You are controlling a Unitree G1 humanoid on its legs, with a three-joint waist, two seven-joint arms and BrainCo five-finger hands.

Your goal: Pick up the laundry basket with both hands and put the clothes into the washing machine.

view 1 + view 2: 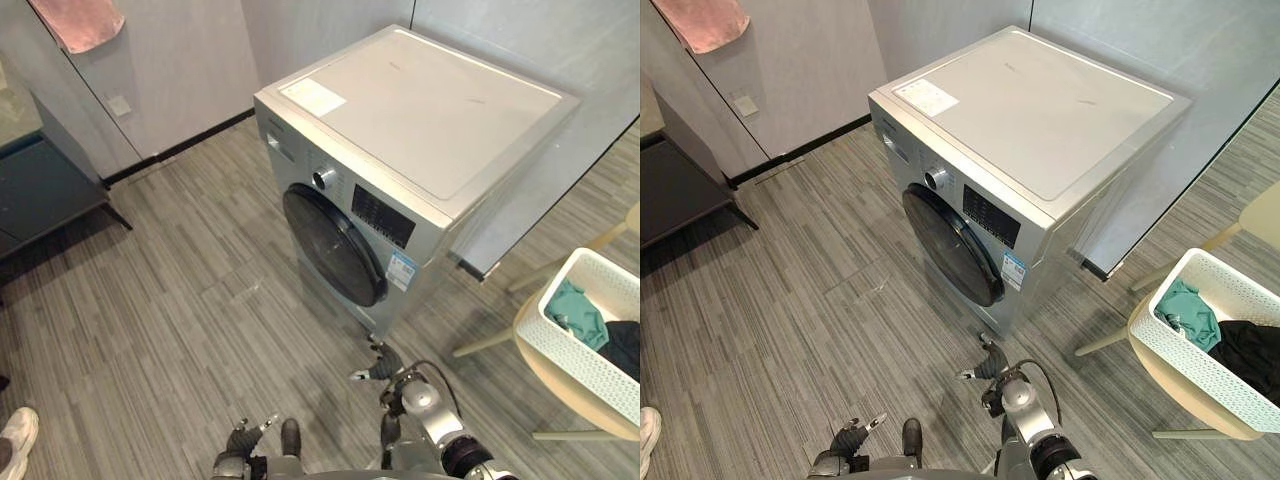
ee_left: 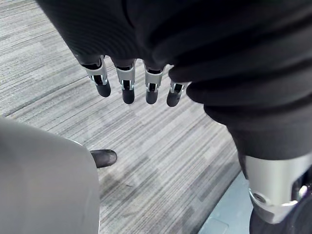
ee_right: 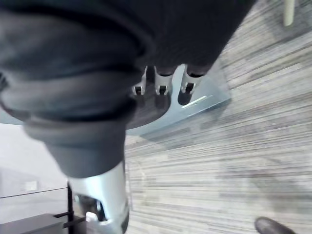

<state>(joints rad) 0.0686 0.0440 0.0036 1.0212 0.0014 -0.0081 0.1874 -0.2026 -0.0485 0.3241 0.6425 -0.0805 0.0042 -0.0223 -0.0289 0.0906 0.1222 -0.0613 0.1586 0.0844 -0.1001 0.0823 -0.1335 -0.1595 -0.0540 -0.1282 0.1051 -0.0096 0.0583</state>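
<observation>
The frame is being covered from edge to edge by a grey plank floor [image 1: 180,300]. Its centre and upper right are being taken up by a silver washing machine [image 1: 420,110], whose round dark door [image 1: 335,245] is being kept closed. A dark cabinet [image 1: 40,190] is being cut off by the left edge. At the right edge, a white laundry basket [image 1: 582,365] is being carried by a pale chair [image 1: 565,405], well apart from both hands. A teal garment [image 1: 578,312] and a black garment [image 1: 625,345] are being held inside the basket. A pink cloth [image 1: 80,22] is being hung at the upper left. Along the bottom edge, the left hand [image 1: 242,440] and the right hand [image 1: 385,365] are being held low over the floor. Their fingers [image 2: 127,90] [image 3: 160,90] are being kept loose and uncurled, and nothing is being grasped. A person's white shoe [image 1: 15,435] is being cut off in the lower left corner.
</observation>
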